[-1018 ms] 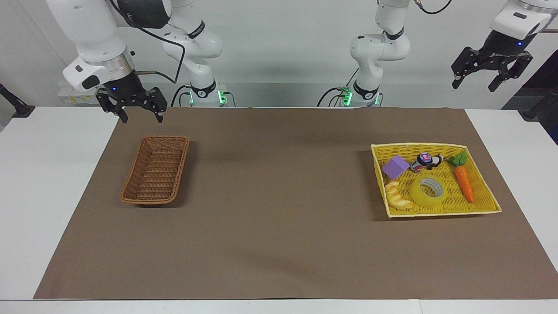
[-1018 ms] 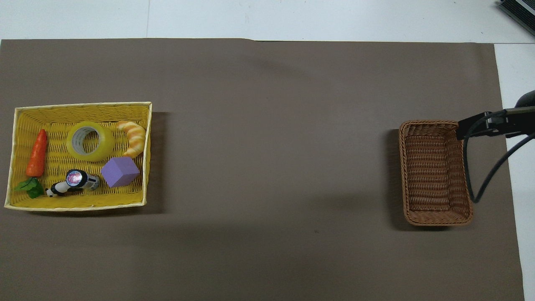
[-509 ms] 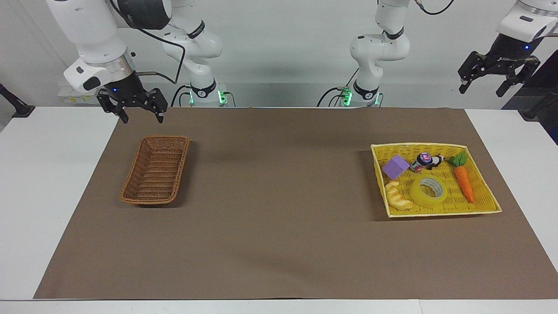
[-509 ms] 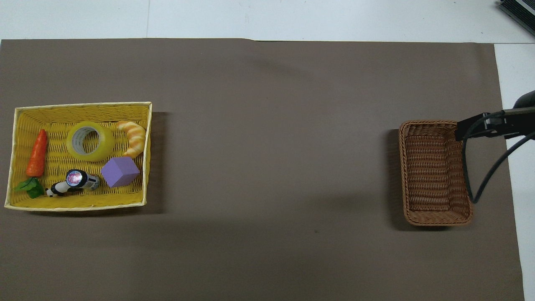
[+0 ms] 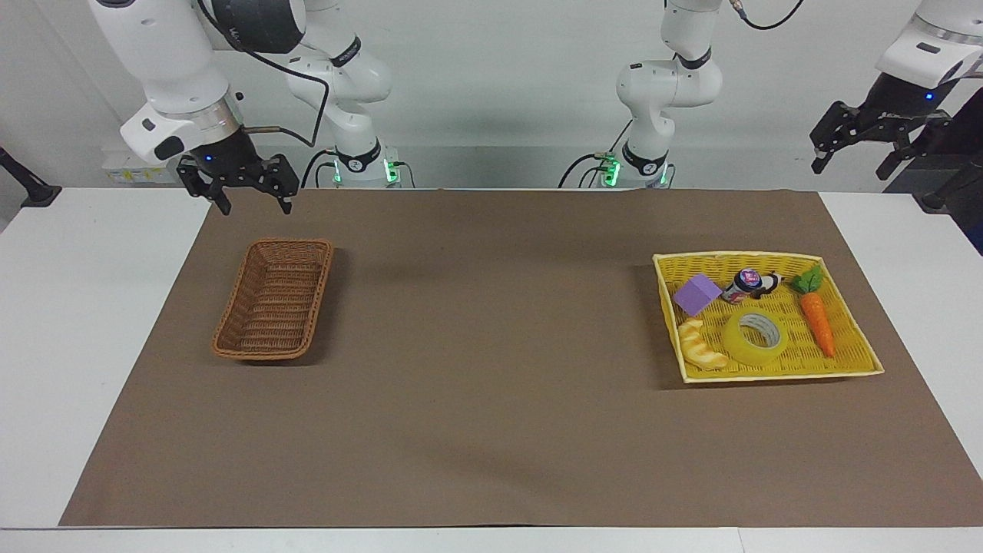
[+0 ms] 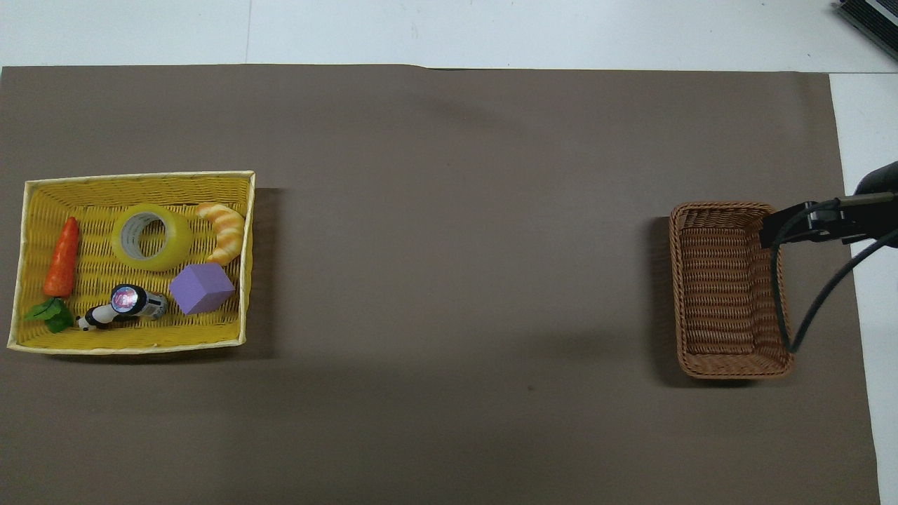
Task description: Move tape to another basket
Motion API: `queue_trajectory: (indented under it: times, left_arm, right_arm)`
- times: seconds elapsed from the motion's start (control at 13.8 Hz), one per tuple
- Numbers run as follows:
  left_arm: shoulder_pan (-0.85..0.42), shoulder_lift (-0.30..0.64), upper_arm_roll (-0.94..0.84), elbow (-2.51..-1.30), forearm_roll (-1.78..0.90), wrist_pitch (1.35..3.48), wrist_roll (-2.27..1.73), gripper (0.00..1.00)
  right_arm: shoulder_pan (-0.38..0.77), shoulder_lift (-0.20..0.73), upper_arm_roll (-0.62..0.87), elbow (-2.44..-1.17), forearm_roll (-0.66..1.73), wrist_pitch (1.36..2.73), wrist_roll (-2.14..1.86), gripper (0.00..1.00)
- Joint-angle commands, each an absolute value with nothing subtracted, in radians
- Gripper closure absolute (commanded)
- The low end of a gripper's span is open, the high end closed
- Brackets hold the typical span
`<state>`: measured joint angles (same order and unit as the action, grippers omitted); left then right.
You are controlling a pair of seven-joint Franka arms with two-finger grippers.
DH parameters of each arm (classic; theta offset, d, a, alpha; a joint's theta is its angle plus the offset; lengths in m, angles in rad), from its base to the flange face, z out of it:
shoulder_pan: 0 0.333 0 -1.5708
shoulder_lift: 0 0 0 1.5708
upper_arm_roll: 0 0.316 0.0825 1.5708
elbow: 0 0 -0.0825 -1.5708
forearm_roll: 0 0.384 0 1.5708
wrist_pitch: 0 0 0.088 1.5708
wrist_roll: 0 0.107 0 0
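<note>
tape (image 5: 753, 336), translucent yellow with a grey core, lies flat in the yellow basket (image 5: 845, 367); both grippers spread, empty

tape (image 5: 753, 337) in tray (image 5: 860, 367), basket (image 5: 274, 308) well apart

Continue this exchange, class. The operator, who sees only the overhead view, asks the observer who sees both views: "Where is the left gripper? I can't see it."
Observer: The left gripper hangs high in the air at the left arm's end of the table, touching nothing.
Operator: Could it take the translucent yellow packing tape roll from the bright yellow woven basket?
Observer: Its jaws are open and empty.
Operator: And the right gripper?
Observer: The right gripper hangs raised near the narrow brown wicker basket, jaws open.
</note>
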<state>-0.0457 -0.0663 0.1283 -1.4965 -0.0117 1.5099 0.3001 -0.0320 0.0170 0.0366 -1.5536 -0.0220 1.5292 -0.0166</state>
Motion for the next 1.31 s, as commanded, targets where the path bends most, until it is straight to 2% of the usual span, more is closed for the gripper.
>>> queue_trajectory:
  times: [0.0,0.29,0.58,1.02,1.24]
  left_arm:
    - [-0.038,-0.095,0.124,-1.569,0.002,1.548,0.321,0.0]
    - [-0.04,-0.095,0.124,-1.678,0.002,1.655,0.318,0.0]
    - [-0.035,-0.055,0.124,-1.863,0.002,1.966,0.327,0.0]
    - [0.023,0.158,0.124,-1.893,-0.003,2.164,0.37,0.0]
    - [0.043,0.233,0.124,-1.913,-0.05,2.278,0.385,0.0]
  right_arm:
    - [-0.04,-0.017,0.046,-1.597,-0.012,1.537,-0.009,0.0]
    - [-0.04,-0.02,0.048,-1.603,-0.006,1.554,-0.011,0.0]
    - [-0.04,-0.021,0.052,-1.609,-0.006,1.555,-0.009,0.0]
    - [-0.04,-0.021,0.06,-1.623,0.023,1.557,-0.015,0.0]
    - [-0.04,-0.02,0.061,-1.634,0.025,1.584,-0.032,0.0]
